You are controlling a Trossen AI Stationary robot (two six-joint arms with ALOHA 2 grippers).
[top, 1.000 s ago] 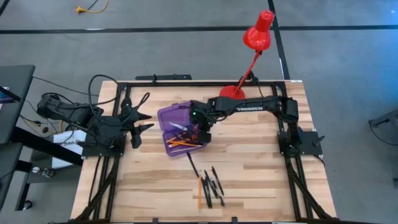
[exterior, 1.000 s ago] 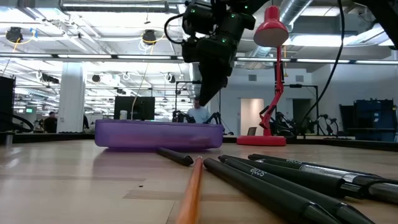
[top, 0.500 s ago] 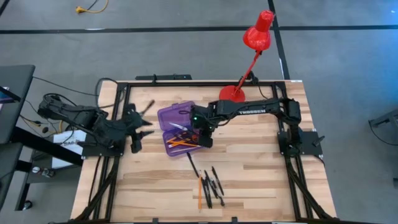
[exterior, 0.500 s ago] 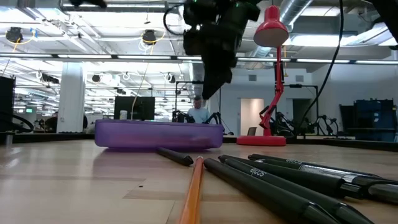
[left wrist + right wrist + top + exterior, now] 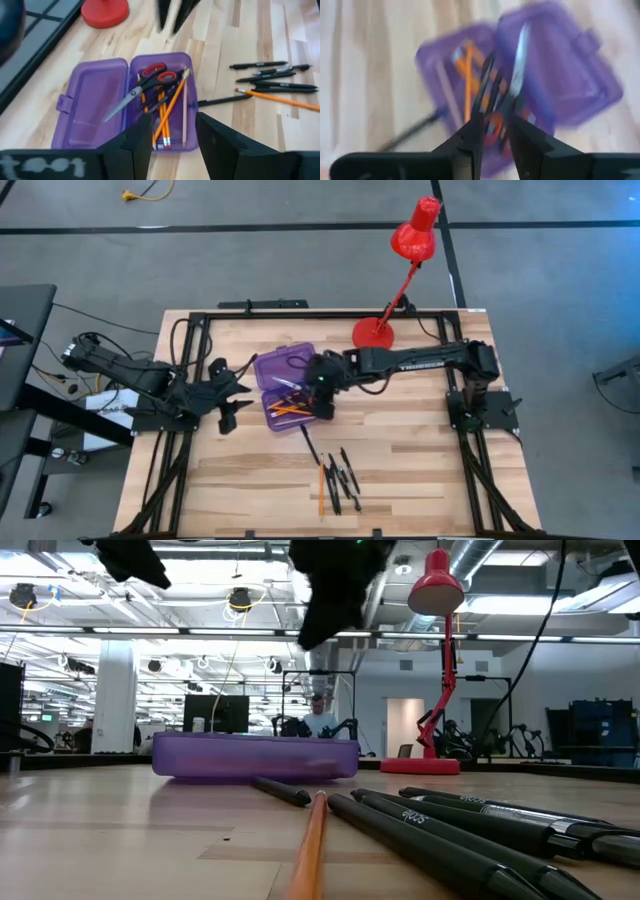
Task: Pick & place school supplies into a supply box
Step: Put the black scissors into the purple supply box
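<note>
while the right gripper (image 5: 322, 395) hangs over the open supply box (image 5: 285, 387), its two fingers stand a narrow gap apart with nothing i can see between them, so it looks empty-handed. the box sits mid-table with its lid laid flat, and the red-handled scissors (image 5: 150, 81) lie across the hinge with orange pencils (image 5: 165, 112) in the tray beside them. the left gripper (image 5: 228, 392) waits just beside the box, fingers spread, holding nothing. a loose black pen (image 5: 309, 444) lies just in front of the box, and more pens (image 5: 344, 475) and an orange pencil (image 5: 321, 488) lie in a bunch nearer the front edge of the table. to my eye the thing now is to lift clear of the tray, go for that nearest pen, line the fingers across its barrel and close at its middle so it doesn't tip
</note>
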